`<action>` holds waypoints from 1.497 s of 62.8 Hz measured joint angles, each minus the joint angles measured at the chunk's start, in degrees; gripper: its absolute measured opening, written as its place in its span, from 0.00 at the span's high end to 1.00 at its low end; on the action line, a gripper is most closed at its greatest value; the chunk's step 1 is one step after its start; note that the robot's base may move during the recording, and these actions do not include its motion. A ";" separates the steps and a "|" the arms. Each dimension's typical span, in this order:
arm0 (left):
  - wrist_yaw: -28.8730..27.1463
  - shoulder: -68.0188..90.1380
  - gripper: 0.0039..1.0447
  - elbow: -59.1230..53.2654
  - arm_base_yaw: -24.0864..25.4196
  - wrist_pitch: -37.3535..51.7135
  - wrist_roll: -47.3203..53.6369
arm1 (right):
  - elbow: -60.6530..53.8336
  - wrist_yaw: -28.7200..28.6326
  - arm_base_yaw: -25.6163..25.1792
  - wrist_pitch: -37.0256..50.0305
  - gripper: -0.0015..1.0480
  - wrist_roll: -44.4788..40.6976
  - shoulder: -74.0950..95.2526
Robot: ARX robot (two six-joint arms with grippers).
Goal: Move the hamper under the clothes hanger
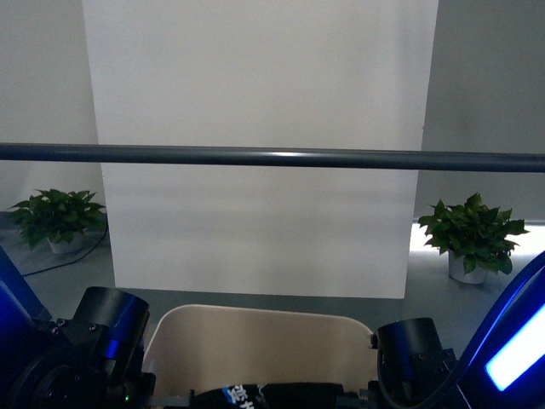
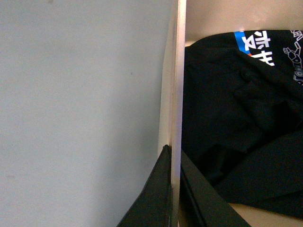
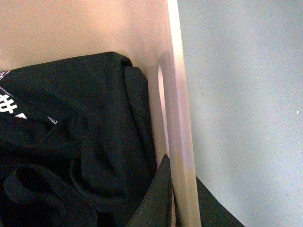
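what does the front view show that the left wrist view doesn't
Only the front view: the clothes hanger's grey bar running across the picture higher than the hamper, a white panel, two potted plants, and the left arm and right arm. Only the left wrist view: the left tool clamped over the hamper's rim, one finger outside and one inside. Both: the beige hamper and the black garment with white print lying in it.
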 joint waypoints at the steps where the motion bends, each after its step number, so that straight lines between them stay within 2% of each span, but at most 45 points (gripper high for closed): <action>1: 0.00 0.00 0.97 -0.48 -0.09 -0.48 0.00 | 0.11 -0.33 0.00 -0.46 0.97 0.02 0.42; 94: 2.67 4.39 0.97 -4.85 -1.25 -5.38 -7.76 | 7.10 -2.60 -0.92 -8.61 0.97 -0.96 6.34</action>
